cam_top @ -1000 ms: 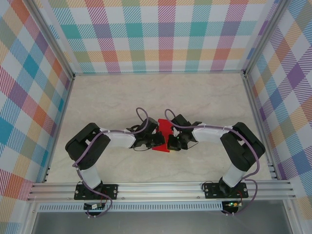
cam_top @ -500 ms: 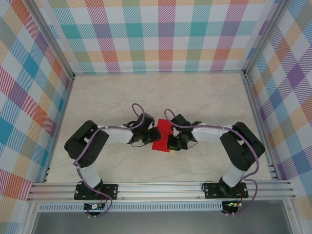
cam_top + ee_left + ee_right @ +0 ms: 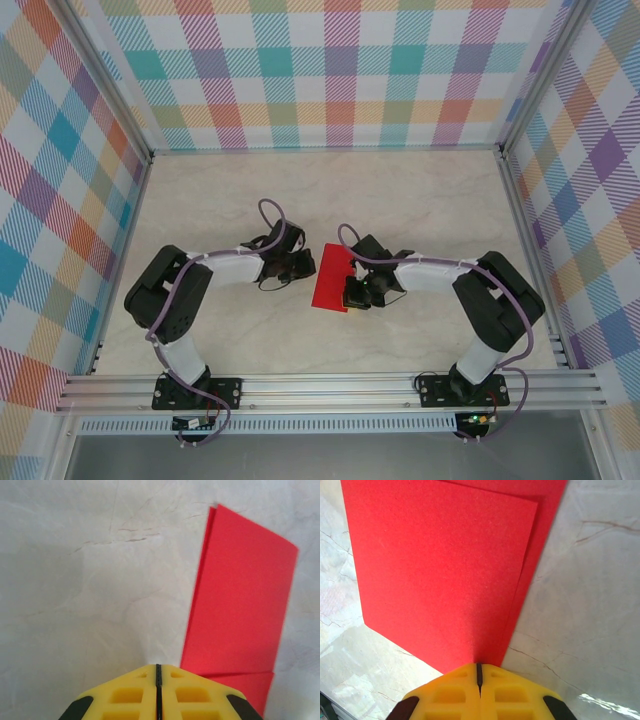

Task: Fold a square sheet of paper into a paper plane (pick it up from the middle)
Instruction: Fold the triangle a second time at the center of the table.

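Over the last second the left gripper, fingers pressed together and empty, had drawn back from the left edge of the square sheet of paper toward the left of the top view. It now sat just beside the sheet without touching it. The red sheet lay flat on the marble table at centre frame, folded into a rectangle with the lower layer peeking out along one side. The right gripper, also closed, stayed at the sheet's lower right corner. The first fold looked set, so the next crease could probably begin.
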`<action>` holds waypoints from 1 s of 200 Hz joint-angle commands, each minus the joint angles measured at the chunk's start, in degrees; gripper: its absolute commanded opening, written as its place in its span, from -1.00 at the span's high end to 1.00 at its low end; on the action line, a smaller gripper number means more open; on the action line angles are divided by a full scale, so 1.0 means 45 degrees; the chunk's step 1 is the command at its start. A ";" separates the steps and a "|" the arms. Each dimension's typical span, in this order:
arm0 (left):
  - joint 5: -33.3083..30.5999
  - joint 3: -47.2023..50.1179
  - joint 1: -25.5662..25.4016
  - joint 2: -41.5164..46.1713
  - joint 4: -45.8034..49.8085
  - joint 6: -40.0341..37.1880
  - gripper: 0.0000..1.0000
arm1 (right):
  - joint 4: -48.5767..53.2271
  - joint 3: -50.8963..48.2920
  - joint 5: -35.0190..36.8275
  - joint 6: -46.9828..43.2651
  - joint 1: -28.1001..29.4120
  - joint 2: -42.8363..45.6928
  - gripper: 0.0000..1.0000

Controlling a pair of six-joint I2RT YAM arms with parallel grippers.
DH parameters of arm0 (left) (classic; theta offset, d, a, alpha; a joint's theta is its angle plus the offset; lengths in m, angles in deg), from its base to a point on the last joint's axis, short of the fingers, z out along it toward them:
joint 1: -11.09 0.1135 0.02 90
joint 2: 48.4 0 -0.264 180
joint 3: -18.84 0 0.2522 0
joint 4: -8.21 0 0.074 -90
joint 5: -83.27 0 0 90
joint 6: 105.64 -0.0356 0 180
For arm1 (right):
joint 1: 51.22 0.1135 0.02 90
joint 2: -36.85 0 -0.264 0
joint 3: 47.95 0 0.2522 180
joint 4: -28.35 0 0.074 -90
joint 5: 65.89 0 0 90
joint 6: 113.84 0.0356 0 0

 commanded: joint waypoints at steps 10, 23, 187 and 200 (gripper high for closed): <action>0.0956 0.0295 -0.0352 0.1369 -0.0362 0.0158 0.82 | 0.1775 -0.0164 0.1152 -0.0149 0.0143 -0.0126 0.93; 0.1469 0.0622 -0.0720 0.1282 -0.1031 0.0612 0.82 | 0.1436 0.0158 0.0896 -0.0166 0.0143 0.0315 0.93; 0.1069 -0.0094 -0.1587 -0.1237 -0.0731 0.1339 0.85 | 0.0746 0.0782 0.0120 -0.0052 0.0143 -0.0488 0.91; 0.0804 -0.0127 -0.1590 -0.1234 -0.0304 0.1331 0.85 | 0.0936 0.0654 0.0179 -0.0109 0.0143 -0.0445 0.91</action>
